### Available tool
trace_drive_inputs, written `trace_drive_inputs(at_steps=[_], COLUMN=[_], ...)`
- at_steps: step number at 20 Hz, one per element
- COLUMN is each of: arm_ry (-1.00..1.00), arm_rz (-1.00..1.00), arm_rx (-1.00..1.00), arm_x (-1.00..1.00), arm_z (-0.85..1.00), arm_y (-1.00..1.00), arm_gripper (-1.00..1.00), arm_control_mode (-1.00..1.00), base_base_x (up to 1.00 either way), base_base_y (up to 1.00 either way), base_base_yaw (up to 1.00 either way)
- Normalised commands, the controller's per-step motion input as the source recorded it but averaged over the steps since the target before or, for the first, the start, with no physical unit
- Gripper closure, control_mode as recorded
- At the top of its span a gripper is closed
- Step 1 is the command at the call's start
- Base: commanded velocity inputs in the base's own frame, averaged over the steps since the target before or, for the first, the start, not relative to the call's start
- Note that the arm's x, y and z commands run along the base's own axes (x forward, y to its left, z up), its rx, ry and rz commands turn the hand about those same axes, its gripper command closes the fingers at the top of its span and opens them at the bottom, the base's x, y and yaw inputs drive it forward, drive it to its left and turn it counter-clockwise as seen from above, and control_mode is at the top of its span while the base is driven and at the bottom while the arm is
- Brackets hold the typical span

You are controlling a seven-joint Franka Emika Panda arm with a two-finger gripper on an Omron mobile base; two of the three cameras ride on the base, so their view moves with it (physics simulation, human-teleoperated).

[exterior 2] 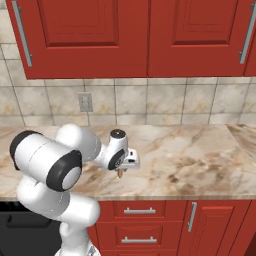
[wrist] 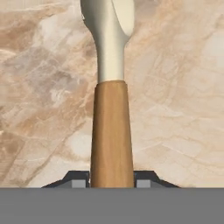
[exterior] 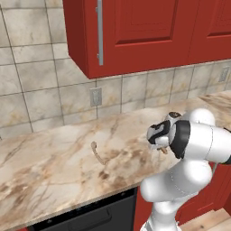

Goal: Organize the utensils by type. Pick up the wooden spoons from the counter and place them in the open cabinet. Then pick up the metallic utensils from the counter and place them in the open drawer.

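**Spoon gripped above counter**

Spoon [wrist: 111, 131]: orange-brown handle, pale tan bowl. In the hand view the handle runs straight up from between the two dark fingertips [wrist: 78, 179], bowl at the far end, marbled counter [wrist: 183, 87] behind it. The tool [wrist: 112, 181] is clamped on the handle's end. Right base view: tool [exterior 2: 120, 172] hangs above the counter [exterior 2: 200, 160] near its front edge, a stub of the brown handle showing below the hand. Left base view: tool [exterior: 163, 150] partly hidden behind the arm. A second, thin curved utensil [exterior: 96, 152] lies flat on the counter [exterior: 54, 167], left of the tool, well apart. Red wall cabinets [exterior 2: 150, 35] above; grey outlet [exterior 2: 85, 102] on the tiled wall.
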Motion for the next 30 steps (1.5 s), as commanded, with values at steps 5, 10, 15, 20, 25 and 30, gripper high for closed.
trace_drive_inputs(at_steps=[5,10,15,20,25,30], arm_ry=[-0.07,0.0,0.05,0.02,0.0,-0.02], arm_rz=[0.0,0.0,-0.01,0.0,0.0,0.0], arm_rx=[-0.02,-0.01,-0.01,-0.06,-0.09,-0.12], arm_x=[0.0,0.0,-0.22,-0.61,-0.82,-0.65], arm_z=[0.76,0.74,0.75,0.67,0.6,0.5], arm_y=[0.0,0.0,0.0,0.0,0.0,0.1], arm_gripper=[1.0,1.0,1.0,1.0,1.0,1.0], arm_control_mode=[-1.0,-1.0,-1.0,-1.0,-1.0,-1.0], base_base_x=[0.0,0.0,0.0,0.0,0.0,0.0], base_base_y=[0.0,0.0,0.0,0.0,0.0,0.0], base_base_yaw=[0.0,0.0,0.0,0.0,0.0,0.0])
